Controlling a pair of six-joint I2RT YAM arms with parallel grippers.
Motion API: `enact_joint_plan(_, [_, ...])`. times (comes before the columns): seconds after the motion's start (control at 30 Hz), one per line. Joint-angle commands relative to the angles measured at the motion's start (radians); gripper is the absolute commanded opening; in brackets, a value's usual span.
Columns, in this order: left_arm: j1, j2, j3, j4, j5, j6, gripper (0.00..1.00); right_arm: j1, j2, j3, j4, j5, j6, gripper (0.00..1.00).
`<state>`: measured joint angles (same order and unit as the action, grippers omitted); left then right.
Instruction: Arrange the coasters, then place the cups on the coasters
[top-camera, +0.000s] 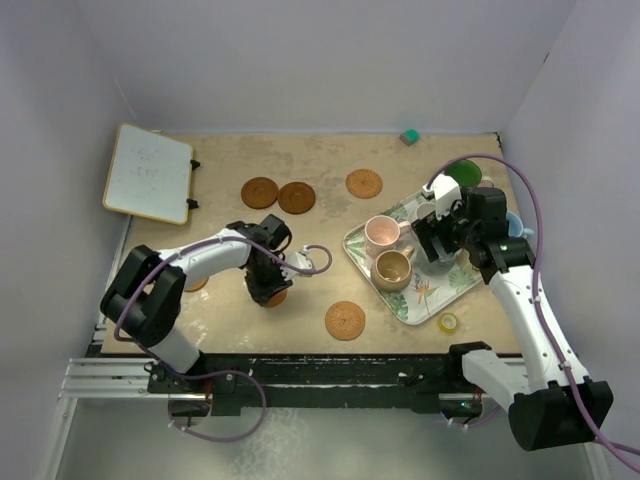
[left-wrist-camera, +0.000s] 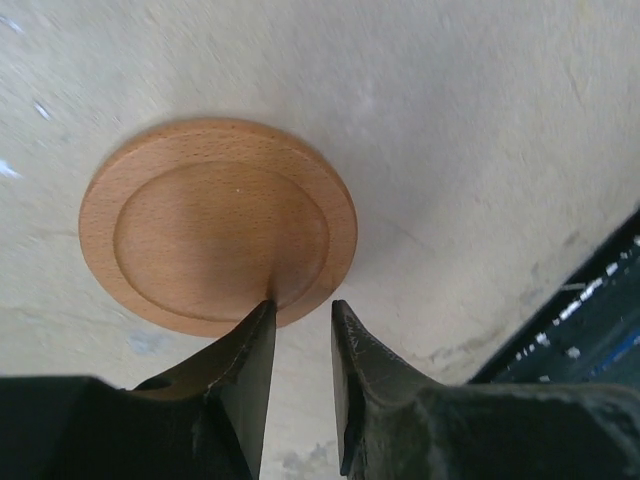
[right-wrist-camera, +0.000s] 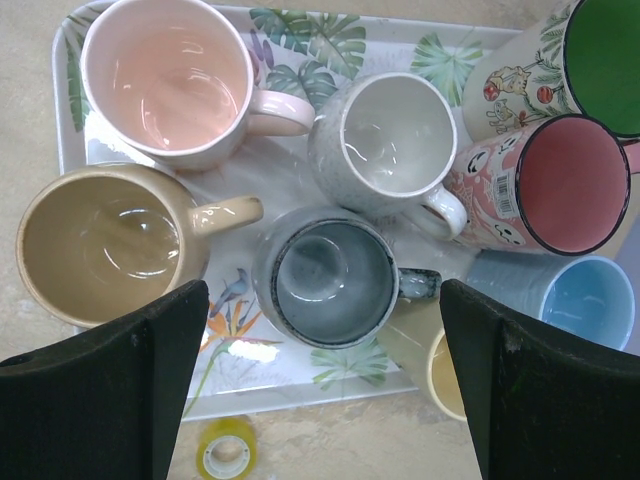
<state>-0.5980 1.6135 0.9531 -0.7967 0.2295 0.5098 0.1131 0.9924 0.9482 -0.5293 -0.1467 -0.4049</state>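
In the left wrist view a light wooden coaster (left-wrist-camera: 218, 225) lies flat on the table. My left gripper (left-wrist-camera: 302, 305) stands narrowly open at its near edge, with bare table showing between the fingers. From above, that gripper (top-camera: 265, 290) hangs over this coaster (top-camera: 277, 297). More coasters (top-camera: 260, 192) (top-camera: 296, 197) (top-camera: 364, 183) (top-camera: 345, 320) lie spread on the table. My right gripper (right-wrist-camera: 322, 300) is wide open above the slate cup (right-wrist-camera: 335, 278). Around it sit the pink (right-wrist-camera: 165, 80), tan (right-wrist-camera: 95, 245), grey (right-wrist-camera: 392, 140), red (right-wrist-camera: 565, 185), green (right-wrist-camera: 610, 60), light blue (right-wrist-camera: 592, 300) and yellow (right-wrist-camera: 450, 365) cups.
The pink, tan, grey and slate cups stand on a leaf-patterned tray (right-wrist-camera: 300, 375). A yellow tape roll (right-wrist-camera: 223, 453) lies just off its near edge. A whiteboard (top-camera: 149, 172) rests at the far left, and a small green block (top-camera: 408, 136) by the back wall. White walls close in three sides.
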Motion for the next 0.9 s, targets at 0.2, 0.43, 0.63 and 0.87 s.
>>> enact_joint_plan(0.2, [0.018, -0.113, 0.184, -0.106, -0.010, 0.050, 0.39, 0.005, -0.006, 0.044, 0.007, 0.010, -0.004, 1.00])
enact_joint_plan(0.43, [0.065, -0.020, 0.405, 0.006, 0.023, -0.042, 0.44, 0.005, -0.005, 0.045, 0.021, -0.011, 0.023, 1.00])
enact_joint_plan(0.63, [0.135, 0.000, 0.458, 0.099, 0.039, -0.145, 0.49, 0.015, 0.057, 0.166, 0.016, -0.058, 0.069, 1.00])
enact_joint_plan(0.87, [0.282, -0.091, 0.414, 0.198, 0.013, -0.198, 0.65, 0.052, 0.229, 0.302, 0.063, -0.057, 0.088, 1.00])
